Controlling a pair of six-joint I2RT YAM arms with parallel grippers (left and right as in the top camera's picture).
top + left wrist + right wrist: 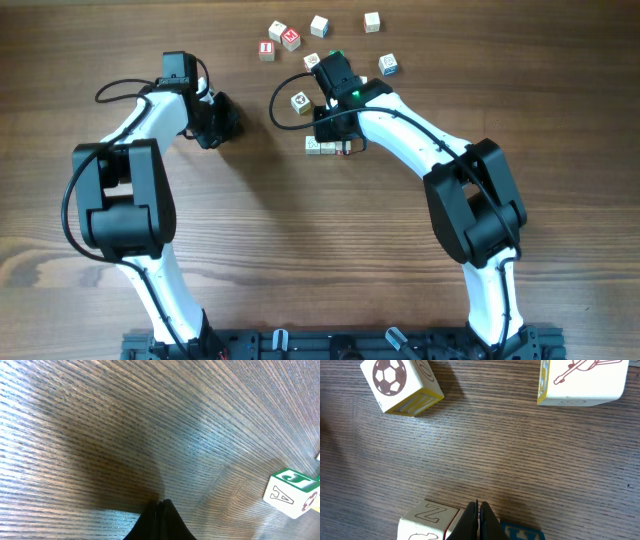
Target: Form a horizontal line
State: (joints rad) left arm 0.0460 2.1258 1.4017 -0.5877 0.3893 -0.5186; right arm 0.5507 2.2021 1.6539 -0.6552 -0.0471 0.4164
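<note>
The horizontal line [326, 148] is a short row of pale letter cubes touching side to side, just below my right gripper [336, 128]. In the right wrist view the shut fingertips [479, 509] sit over the row's middle cube and hide it. A cube with a black outlined Z [427, 517] is on their left and a blue-lettered cube [522, 533] on their right. My left gripper [214, 126] is shut and empty, left of the row. Its tips [161, 508] are low over bare wood.
Several loose cubes lie at the back: red-lettered ones [291, 40], pale ones [319, 26] [372, 21], a blue one [389, 64], and one [301, 101] near the right wrist. A football cube [400, 385] and another cube [580, 380] lie beyond the row. A J/A cube [290, 492] is right of the left gripper.
</note>
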